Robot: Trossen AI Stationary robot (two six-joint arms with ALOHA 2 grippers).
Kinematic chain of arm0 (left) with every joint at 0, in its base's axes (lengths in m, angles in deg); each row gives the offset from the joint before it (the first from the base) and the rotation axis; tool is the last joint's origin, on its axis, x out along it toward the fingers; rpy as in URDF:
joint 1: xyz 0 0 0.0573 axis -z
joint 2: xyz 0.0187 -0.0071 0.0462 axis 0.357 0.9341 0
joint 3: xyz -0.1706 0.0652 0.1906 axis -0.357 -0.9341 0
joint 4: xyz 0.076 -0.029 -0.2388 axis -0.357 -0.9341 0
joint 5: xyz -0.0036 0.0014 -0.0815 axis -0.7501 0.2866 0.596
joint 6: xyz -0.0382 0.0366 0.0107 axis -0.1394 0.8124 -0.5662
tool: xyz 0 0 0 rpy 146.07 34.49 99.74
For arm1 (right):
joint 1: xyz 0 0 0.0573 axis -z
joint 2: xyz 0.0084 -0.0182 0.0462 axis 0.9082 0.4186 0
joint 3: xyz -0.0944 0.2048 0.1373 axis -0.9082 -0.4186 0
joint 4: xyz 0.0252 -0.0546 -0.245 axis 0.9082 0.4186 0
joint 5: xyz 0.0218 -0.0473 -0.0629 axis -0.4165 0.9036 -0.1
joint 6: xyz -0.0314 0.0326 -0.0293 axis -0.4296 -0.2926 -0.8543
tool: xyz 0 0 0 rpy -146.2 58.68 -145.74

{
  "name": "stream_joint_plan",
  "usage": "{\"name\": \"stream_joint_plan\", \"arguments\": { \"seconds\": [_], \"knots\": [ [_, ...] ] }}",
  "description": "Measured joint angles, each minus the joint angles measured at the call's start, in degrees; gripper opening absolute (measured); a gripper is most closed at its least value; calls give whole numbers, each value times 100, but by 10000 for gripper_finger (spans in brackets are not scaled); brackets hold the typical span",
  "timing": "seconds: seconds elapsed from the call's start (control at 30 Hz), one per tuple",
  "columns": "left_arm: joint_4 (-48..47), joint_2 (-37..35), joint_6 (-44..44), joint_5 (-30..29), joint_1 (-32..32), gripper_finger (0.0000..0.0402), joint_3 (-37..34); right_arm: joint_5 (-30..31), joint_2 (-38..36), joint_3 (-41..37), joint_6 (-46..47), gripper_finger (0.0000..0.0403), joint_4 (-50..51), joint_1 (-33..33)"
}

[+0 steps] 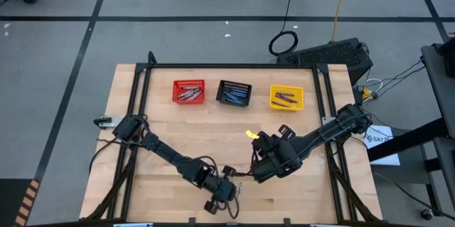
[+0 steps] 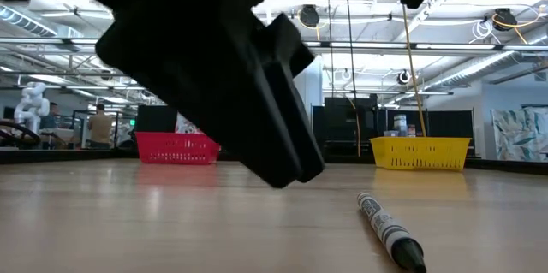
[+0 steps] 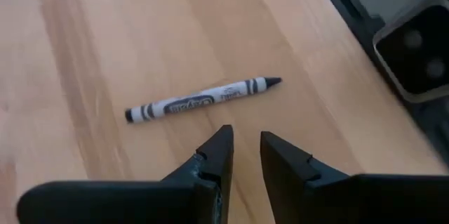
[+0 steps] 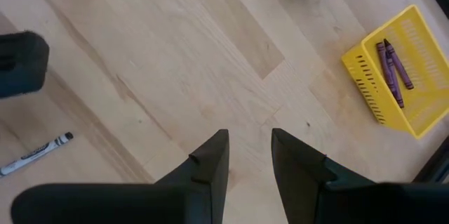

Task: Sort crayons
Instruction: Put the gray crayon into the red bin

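Sorting looks nearly done: we see one grey crayon (image 3: pixel 202 100) left loose on the table (image 1: pixel 213 131), low centre in the high view. Our left hand (image 3: pixel 245 155) hovers just beside it, fingers narrowly parted and empty; the right hand (image 4: pixel 249 155) waits alongside, likewise parted and empty. Next we must lower the left hand over the crayon, close, and carry it to the red basket (image 1: pixel 188 90) at upper left, where grey ones seem to lie.

The pale wooden table (image 1: pixel 163 134) with a black metal frame carries three small mesh baskets along its far side (red (image 1: pixel 188 91), black (image 1: pixel 234 93), yellow (image 1: pixel 286 97)); one grey paper-wrapped crayon (image 3: pixel 203 100) lies on bare wood near the front edge.
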Motion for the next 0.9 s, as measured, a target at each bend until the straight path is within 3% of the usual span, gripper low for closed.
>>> {"name": "stream_joint_plan", "arguments": {
  "seconds": [0.13, 0.33, 0.43, 0.57, 0.73, 0.9],
  "knots": [
    [-208, 0, 989, 11, 8, 77, 93, 13, 0, 0, -22, 96, 0, 0],
    [-1617, -7, 2196, -179, 2, 77, 931, 26, 0, 0, -230, 96, 0, 0],
    [-1813, -15, 2581, -295, -52, 77, 1213, -10, 0, 0, -310, 96, -2, 0],
    [-2145, -26, 2565, -332, -127, 77, 1214, -205, 0, 0, -291, 96, -335, -83],
    [-3426, -52, 1883, -1020, -59, 77, 1213, -746, 22, -92, -986, 96, -1058, -296],
    [-4502, -238, 1249, -1147, 100, 77, 1207, -783, 22, -240, -1547, 96, -1619, -408]
  ]
}}
